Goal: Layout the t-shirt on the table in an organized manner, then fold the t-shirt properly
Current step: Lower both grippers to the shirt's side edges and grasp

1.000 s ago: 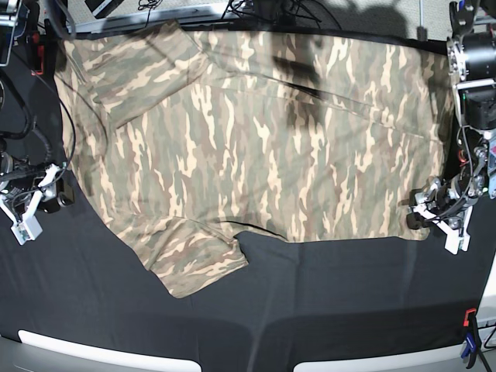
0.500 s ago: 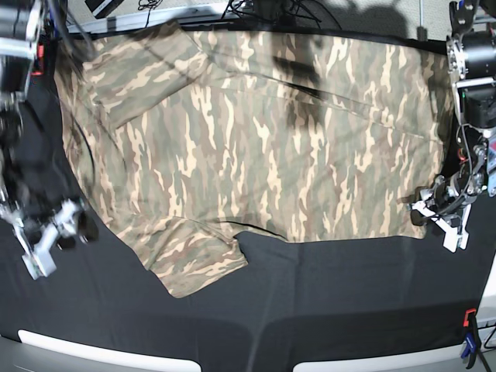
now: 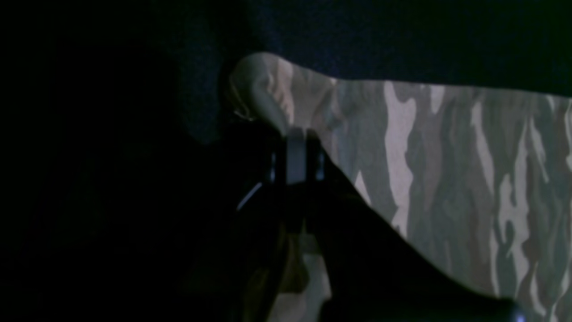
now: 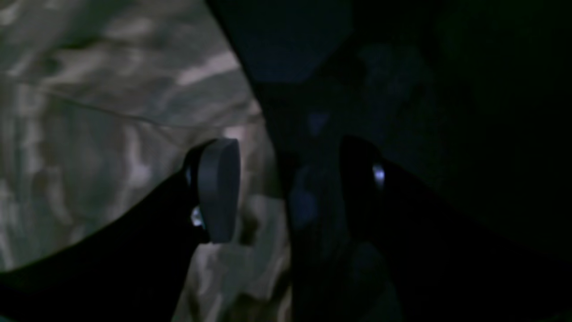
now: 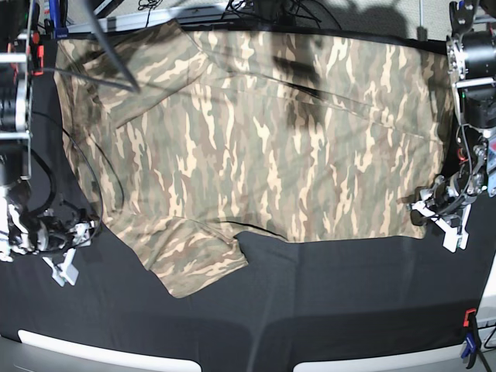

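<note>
My left gripper is pressed together on the t-shirt, pinching a hem corner; the wrist view shows a small bunched tuft of fabric standing up just beyond the closed jaws. In the base view this left gripper sits low at the shirt's near corner on my own side, touching the cloth.

My right gripper is spread wide, holding nothing. One grey pad hangs over camouflage fabric and the other jaw is over dark cloth, so the shirt's edge runs between them. In the base view the right gripper is just beside the lower sleeve, apart from it.

Judgement: the layout step is in hand, the fold not yet begun. The next move calls for the right gripper to drop onto the sleeve edge and close on it, so both ends can be drawn taut. Risk: a pull from the left alone would skew the hem.

Outward from both grippers, the t-shirt lies spread across the far half of the table, mostly flat. The near sleeve is angled forward with its edge slightly creased; faint wrinkles cross the body. The collar is not discernible.
</note>
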`<state>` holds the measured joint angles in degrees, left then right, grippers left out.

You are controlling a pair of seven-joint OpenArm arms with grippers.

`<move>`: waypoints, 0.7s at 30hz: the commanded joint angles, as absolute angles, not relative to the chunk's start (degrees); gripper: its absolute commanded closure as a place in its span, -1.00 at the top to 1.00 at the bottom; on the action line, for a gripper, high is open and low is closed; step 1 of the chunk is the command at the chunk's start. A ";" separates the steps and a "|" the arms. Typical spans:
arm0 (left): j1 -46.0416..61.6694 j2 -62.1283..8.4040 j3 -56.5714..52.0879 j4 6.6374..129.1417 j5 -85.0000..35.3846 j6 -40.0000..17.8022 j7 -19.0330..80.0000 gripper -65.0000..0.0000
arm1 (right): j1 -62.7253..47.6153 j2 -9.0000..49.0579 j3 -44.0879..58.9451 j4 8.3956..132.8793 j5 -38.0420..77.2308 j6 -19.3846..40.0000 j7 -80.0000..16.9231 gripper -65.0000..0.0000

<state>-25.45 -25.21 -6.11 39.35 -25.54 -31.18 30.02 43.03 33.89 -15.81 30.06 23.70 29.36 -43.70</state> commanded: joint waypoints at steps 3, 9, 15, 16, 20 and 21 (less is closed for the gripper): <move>-26.81 -25.85 -6.22 39.94 -25.63 -31.33 30.20 -1.00 | 46.70 32.69 -16.64 24.95 20.78 29.61 -39.09 0.05; -26.81 -25.85 -6.22 39.94 -25.65 -31.33 30.20 -1.00 | 47.57 29.02 -16.64 20.12 15.14 29.65 -36.21 0.05; -26.68 -25.85 -6.22 39.94 -25.63 -31.35 30.17 -1.00 | 47.62 28.60 -16.62 19.97 17.02 32.25 -39.09 0.05; -26.68 -25.85 -6.22 39.94 -25.65 -31.35 30.17 -1.00 | 47.59 28.69 -16.64 19.97 18.24 32.84 -39.29 0.03; -26.68 -25.85 -6.22 39.94 -25.65 -31.35 30.00 -1.00 | 47.59 28.91 -16.62 19.97 22.06 34.59 -39.99 -0.41; -26.68 -25.85 -6.22 39.94 -25.65 -31.35 30.00 -1.00 | 47.59 28.91 -16.64 19.97 22.06 34.72 -40.21 -0.54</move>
<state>-25.39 -25.23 -6.11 39.35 -25.50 -31.14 30.04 45.71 28.38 -16.80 19.49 21.32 34.09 -40.18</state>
